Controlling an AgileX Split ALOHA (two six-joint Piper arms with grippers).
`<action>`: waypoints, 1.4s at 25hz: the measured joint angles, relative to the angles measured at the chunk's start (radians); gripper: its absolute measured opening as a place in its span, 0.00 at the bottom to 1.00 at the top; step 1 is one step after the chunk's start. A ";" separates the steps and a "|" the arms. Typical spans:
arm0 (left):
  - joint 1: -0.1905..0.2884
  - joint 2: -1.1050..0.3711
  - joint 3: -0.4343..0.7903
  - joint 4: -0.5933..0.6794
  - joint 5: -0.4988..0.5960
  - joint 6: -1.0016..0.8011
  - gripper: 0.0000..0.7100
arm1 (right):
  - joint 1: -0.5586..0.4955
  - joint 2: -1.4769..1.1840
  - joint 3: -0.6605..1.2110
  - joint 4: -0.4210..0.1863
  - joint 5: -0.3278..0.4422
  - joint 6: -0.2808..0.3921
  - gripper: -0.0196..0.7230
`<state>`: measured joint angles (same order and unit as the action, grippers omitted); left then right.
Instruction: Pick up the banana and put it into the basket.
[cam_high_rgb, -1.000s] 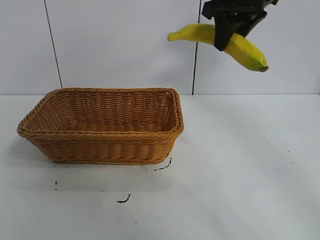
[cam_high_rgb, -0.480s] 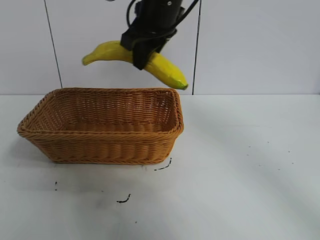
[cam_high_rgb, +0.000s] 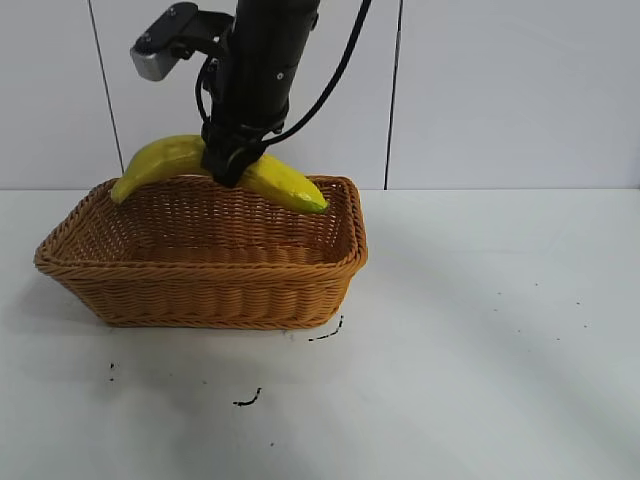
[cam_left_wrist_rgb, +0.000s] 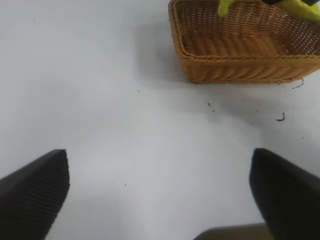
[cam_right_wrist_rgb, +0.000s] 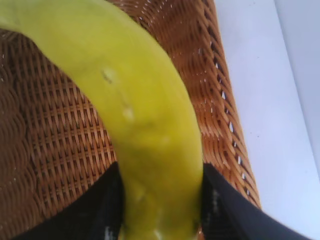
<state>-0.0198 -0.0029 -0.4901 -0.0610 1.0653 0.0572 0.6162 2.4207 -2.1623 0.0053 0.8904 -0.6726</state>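
My right gripper (cam_high_rgb: 232, 160) is shut on the middle of the yellow banana (cam_high_rgb: 160, 160) and holds it just above the back rim of the tan wicker basket (cam_high_rgb: 200, 290). The banana's greenish tip points toward the basket's right end. In the right wrist view the banana (cam_right_wrist_rgb: 145, 130) fills the space between the black fingers (cam_right_wrist_rgb: 100, 210), with the basket's woven floor (cam_right_wrist_rgb: 55, 140) right under it. My left gripper (cam_left_wrist_rgb: 160, 190) is open and empty over bare table, far from the basket (cam_left_wrist_rgb: 240, 65). The left arm is out of the exterior view.
The white table (cam_high_rgb: 480, 330) has a few small black marks (cam_high_rgb: 248, 400) in front of the basket. A pale wall with dark vertical seams (cam_high_rgb: 392, 90) stands right behind the basket.
My right gripper has carried the banana from high at the right, leftward and down, to just above the basket's back rim. The basket has not moved.
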 joint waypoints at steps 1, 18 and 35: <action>0.000 0.000 0.000 0.000 0.000 0.000 0.98 | -0.001 0.000 0.003 -0.005 -0.005 0.000 0.46; 0.000 0.000 0.000 0.000 0.000 0.000 0.98 | -0.001 -0.032 0.003 0.044 -0.027 0.133 0.95; 0.000 0.000 0.000 0.000 0.000 0.000 0.98 | -0.270 -0.161 0.000 -0.021 0.255 0.528 0.95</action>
<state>-0.0198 -0.0029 -0.4901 -0.0610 1.0653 0.0572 0.3460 2.2600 -2.1624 -0.0156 1.1458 -0.1449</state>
